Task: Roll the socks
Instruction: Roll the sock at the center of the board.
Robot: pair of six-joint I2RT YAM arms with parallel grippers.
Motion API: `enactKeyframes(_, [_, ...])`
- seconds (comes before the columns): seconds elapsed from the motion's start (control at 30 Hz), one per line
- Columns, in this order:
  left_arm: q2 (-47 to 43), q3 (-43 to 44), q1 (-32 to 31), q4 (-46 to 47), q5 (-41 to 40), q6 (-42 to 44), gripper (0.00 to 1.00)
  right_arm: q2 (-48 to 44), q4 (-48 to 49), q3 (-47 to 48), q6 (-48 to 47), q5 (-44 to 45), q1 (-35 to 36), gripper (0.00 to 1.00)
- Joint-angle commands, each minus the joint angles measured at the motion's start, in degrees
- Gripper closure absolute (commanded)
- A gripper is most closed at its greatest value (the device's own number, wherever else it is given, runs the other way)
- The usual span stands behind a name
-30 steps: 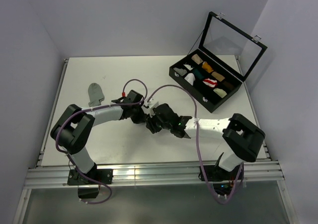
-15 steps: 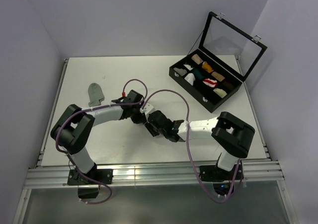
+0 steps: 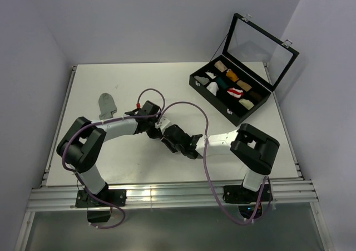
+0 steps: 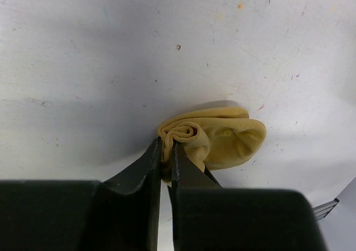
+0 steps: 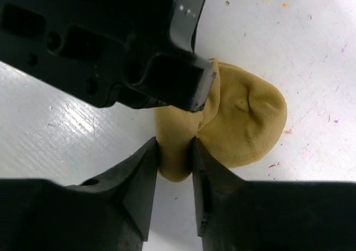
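Mustard-yellow sock lies part-rolled on worktop, between your two end effectors. Long axis runs sideways in left wrist view: coiled end at left end effector tips, rounded loose end pointing off to their right. Your left end effector pinches coil, jaws nearly together. Your right end effector grips sock's near fold, fabric filling gap. Grey sock lies flat, well apart, left of left end effector.
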Motion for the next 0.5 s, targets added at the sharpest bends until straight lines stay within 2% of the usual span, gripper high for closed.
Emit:
enactKeyframes(0.0, [-0.32,1.20,-0.33,-0.02,0.90,0.14,0.91,2.53,-0.42,1.33,-0.06,-1.32,0.92,0.65])
enactKeyframes(0.03, [-0.59,1.11,-0.33,0.24,0.82,0.05,0.90,2.53,-0.33,1.33,0.11,-1.67,0.92,0.70])
enactKeyframes(0.07, [-0.94,0.85,-0.33,0.68,0.56,0.05,0.86,2.44,-0.25,0.98,0.38,-2.19,0.92,0.81])
enactKeyframes(0.13, [-2.34,0.50,-0.33,0.68,-0.14,-0.12,0.81,1.83,-0.07,0.80,1.08,-4.38,0.57,0.91])
enactKeyframes(0.17, [-2.96,0.15,-0.33,0.77,-0.50,-0.12,0.75,1.57,-0.07,0.45,1.60,-5.70,0.22,0.93])
enactKeyframes(0.3, [-6.99,-1.44,-0.33,1.56,-2.69,-0.65,0.61,-0.54,0.98,-0.60,5.38,-15.88,-4.69,1.00])
enactKeyframes(0.37, [-8.58,-2.75,-0.25,2.17,-2.70,-1.26,0.51,-1.07,1.42,-1.30,6.70,-24.23,-6.98,1.00])
enactKeyframes(0.47, [-11.66,-4.86,-0.16,3.23,-5.59,-1.97,0.42,-1.08,2.65,-1.48,10.56,-36.79,-12.16,1.00])
